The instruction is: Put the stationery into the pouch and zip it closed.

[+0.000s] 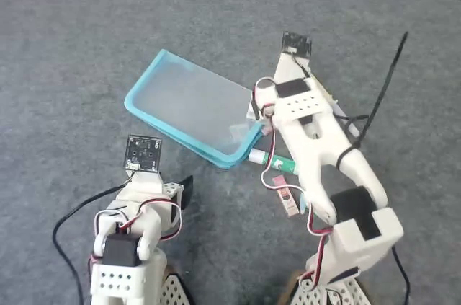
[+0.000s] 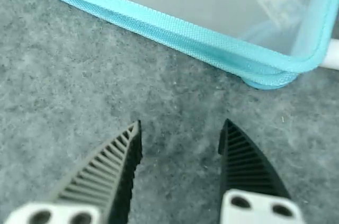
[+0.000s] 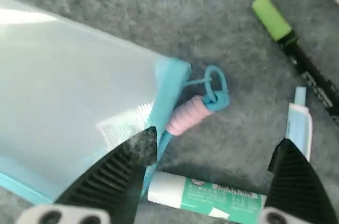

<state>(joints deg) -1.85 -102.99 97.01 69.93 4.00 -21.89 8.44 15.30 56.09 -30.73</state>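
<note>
A translucent pouch (image 1: 189, 105) with blue trim lies flat in the middle of the table. My right gripper (image 3: 217, 155) stands open at the pouch's zipper end (image 1: 253, 134), over the pink zipper pull (image 3: 188, 114) with its blue loop (image 3: 216, 89). Beside that end lie a green-and-white marker (image 3: 206, 195), a blue-and-white pen (image 3: 299, 123) and a green-capped pen (image 3: 275, 23). My left gripper (image 2: 181, 128) is open and holds nothing, low over the carpet just short of the pouch's long edge (image 2: 175, 33). The marker (image 1: 272, 161) also lies by the right arm.
A grey carpet (image 1: 79, 67) covers the table. A small pink-and-white item (image 1: 288, 202) lies near the right arm's base. A black cable (image 1: 385, 85) runs off to the back right. The right arm hides part of the stationery.
</note>
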